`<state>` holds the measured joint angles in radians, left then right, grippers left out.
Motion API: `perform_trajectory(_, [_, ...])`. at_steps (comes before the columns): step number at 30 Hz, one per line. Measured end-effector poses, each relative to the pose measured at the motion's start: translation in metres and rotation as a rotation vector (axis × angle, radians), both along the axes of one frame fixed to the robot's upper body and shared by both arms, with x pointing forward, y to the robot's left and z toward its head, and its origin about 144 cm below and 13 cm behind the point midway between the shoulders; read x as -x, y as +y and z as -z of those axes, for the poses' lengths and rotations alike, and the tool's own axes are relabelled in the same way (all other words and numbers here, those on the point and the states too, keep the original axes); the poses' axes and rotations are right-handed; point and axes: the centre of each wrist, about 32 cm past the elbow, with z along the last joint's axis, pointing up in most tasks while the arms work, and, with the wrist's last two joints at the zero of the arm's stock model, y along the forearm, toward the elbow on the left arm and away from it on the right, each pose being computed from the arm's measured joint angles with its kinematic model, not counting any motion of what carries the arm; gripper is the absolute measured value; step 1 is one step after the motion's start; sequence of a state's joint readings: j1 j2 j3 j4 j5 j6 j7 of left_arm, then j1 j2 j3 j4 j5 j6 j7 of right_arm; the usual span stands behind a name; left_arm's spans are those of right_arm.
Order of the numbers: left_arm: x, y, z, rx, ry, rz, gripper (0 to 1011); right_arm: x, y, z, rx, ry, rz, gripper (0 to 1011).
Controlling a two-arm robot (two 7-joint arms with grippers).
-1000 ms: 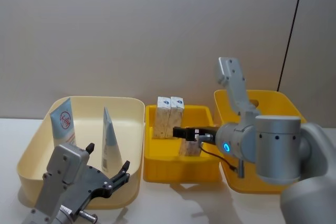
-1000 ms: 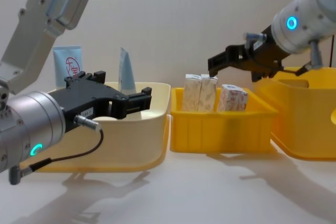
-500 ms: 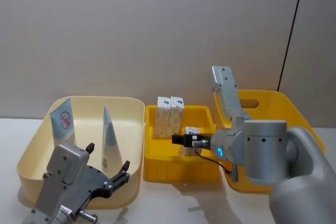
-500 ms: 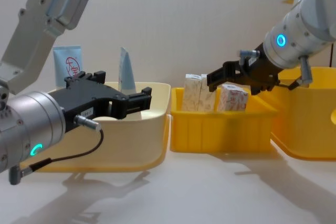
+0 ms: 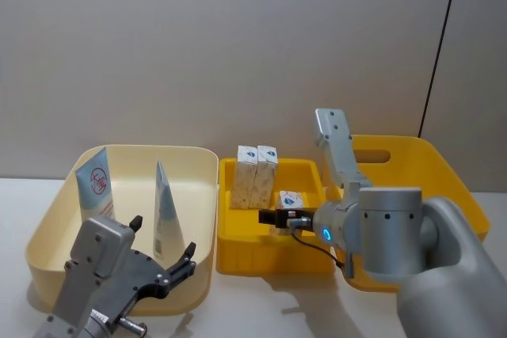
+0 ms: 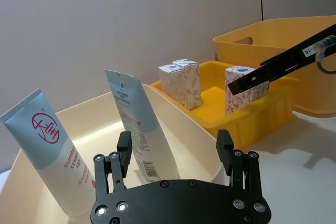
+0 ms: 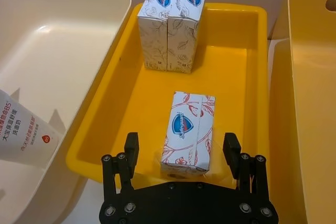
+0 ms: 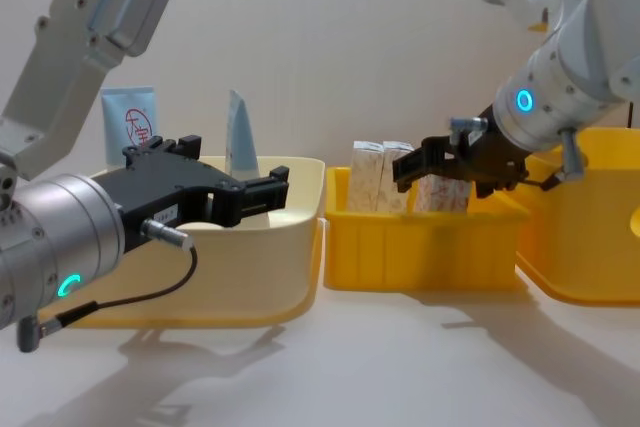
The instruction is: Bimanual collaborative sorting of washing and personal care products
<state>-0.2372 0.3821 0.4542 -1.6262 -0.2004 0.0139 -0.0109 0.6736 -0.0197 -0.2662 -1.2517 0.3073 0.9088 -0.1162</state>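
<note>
On the pale table [image 8: 350, 367], the right gripper [image 7: 181, 141] is straddling a lone carton [image 7: 189, 124] in the small yellow bin [image 7: 247, 77], fingers spread (clear of its sides). The left gripper [image 6: 174, 140] is hovering, likewise spread, by the cream bin [image 6: 89, 124].

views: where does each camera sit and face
Head: high, facing forward and down at the bins; left arm, right arm show.
Chest: low, facing across the table; left arm large, right arm reaching in.
Left wrist: behind the left gripper, facing tubes.
Right wrist: above the right gripper, looking down on a carton.
Both wrist views share that carton.
</note>
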Motion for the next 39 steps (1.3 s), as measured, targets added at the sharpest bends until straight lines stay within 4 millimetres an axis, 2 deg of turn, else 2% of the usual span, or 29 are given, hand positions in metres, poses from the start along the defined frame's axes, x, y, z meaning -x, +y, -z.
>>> perform_trajectory(12, [0.000, 0.000, 0.000, 0.000, 0.000, 0.000, 1003, -0.004, 0.002, 0.007, -0.023, -0.038, -0.002, 986])
perform_trajectory(20, [0.000, 0.000, 0.000, 0.000, 0.000, 0.000, 1004, -0.005, 0.003, 0.009, -0.032, -0.056, -0.004, 792])
perform_trajectory(25, [0.000, 0.000, 0.000, 0.000, 0.000, 0.000, 1003, -0.006, 0.003, 0.010, -0.036, -0.063, -0.006, 615])
perform_trajectory(31, [0.000, 0.000, 0.000, 0.000, 0.000, 0.000, 1003, -0.006, 0.003, 0.011, -0.038, -0.067, -0.006, 452])
perform_trajectory(39, [0.000, 0.000, 0.000, 0.000, 0.000, 0.000, 1003, -0.006, 0.004, 0.011, -0.040, -0.071, -0.006, 413])
